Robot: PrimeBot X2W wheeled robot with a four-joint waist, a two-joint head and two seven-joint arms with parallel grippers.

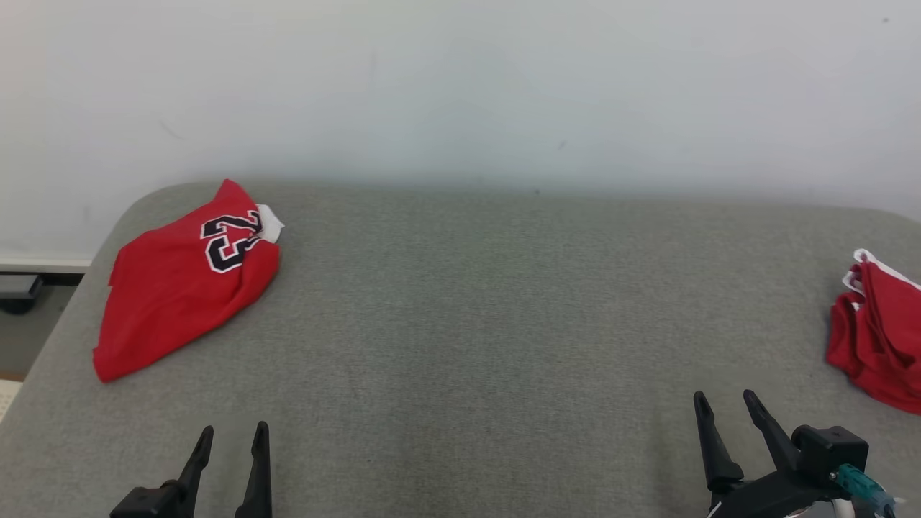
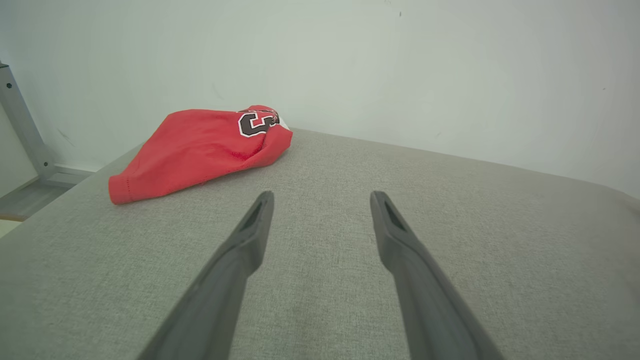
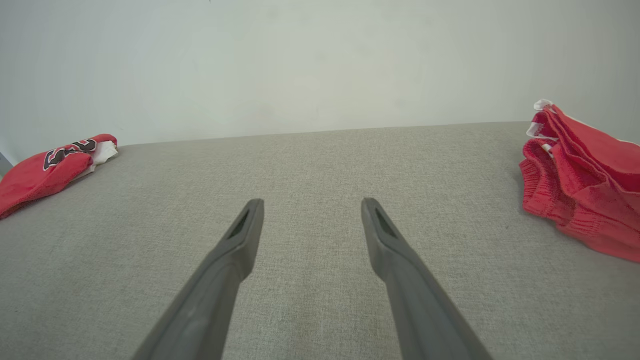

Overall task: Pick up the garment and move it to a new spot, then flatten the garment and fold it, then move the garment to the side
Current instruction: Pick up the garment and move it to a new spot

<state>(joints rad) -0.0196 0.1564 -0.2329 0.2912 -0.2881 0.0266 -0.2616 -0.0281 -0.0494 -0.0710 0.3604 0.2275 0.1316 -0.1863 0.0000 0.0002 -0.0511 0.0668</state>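
Table (image 1: 468,302) bears a folded red jersey (image 1: 173,288) at ten o'clock, a crumpled red garment (image 1: 874,331) at three. Both spread, empty: left gripper (image 1: 234,427) at seven, right gripper (image 1: 723,393) at five.

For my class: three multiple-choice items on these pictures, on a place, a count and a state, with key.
1. Where on the grey table lies the numbered jersey? A far left B centre C near right
2. How many red garments are there? A one B two C three
3. The left gripper is: A shut on cloth B open, empty C shut, empty
Key: 1 A, head view's far left; 2 B, jersey plus crumpled red garment at the right edge; 3 B, fingers apart, nothing between.
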